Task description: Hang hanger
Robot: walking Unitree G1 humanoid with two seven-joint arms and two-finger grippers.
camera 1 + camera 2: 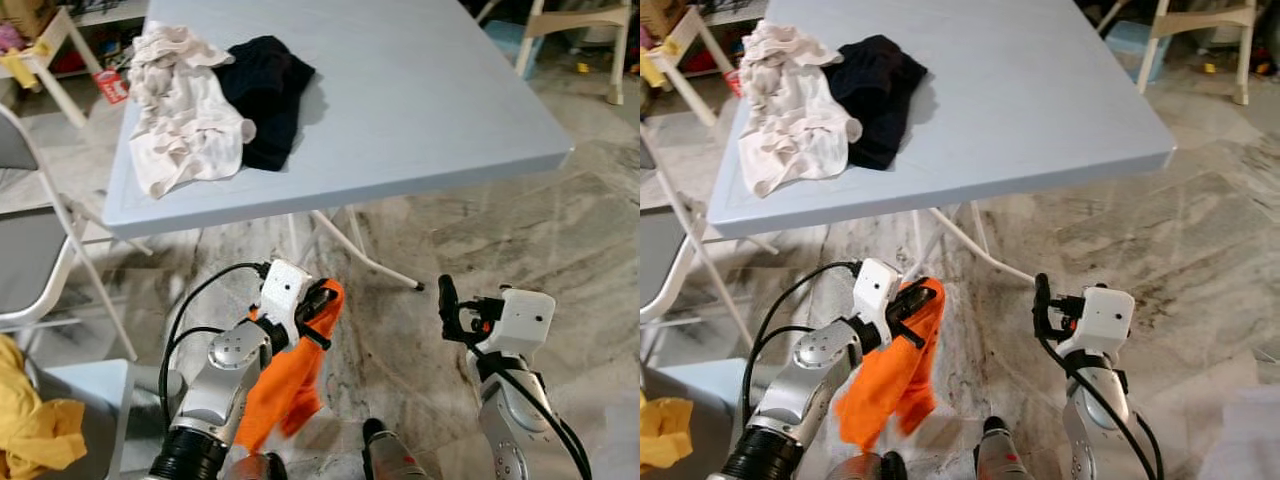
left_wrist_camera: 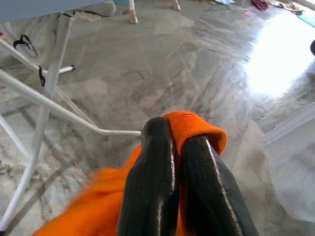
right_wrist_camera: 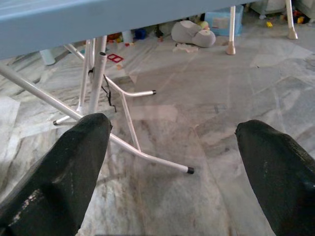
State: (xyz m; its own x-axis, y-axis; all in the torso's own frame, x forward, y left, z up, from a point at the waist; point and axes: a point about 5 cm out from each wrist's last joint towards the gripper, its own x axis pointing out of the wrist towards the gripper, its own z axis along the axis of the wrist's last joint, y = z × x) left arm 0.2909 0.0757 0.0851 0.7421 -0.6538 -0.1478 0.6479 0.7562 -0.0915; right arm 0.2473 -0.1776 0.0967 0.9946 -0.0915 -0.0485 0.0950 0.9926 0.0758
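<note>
My left gripper (image 1: 322, 303) is shut on an orange cloth (image 1: 290, 385), which hangs down from its fingers below the table's front edge. In the left wrist view the two black fingers (image 2: 152, 182) pinch a fold of the orange cloth (image 2: 194, 128). My right gripper (image 1: 447, 310) is held out to the right at the same height, open, with nothing between its fingers (image 3: 74, 167). No hanger can be made out.
A pale blue folding table (image 1: 420, 110) stands ahead, with a cream garment (image 1: 185, 110) and a black garment (image 1: 262, 90) on its left part. Its white legs (image 3: 123, 118) cross beneath. A grey folding chair (image 1: 35, 250) stands at left, yellow cloth (image 1: 35, 430) at lower left.
</note>
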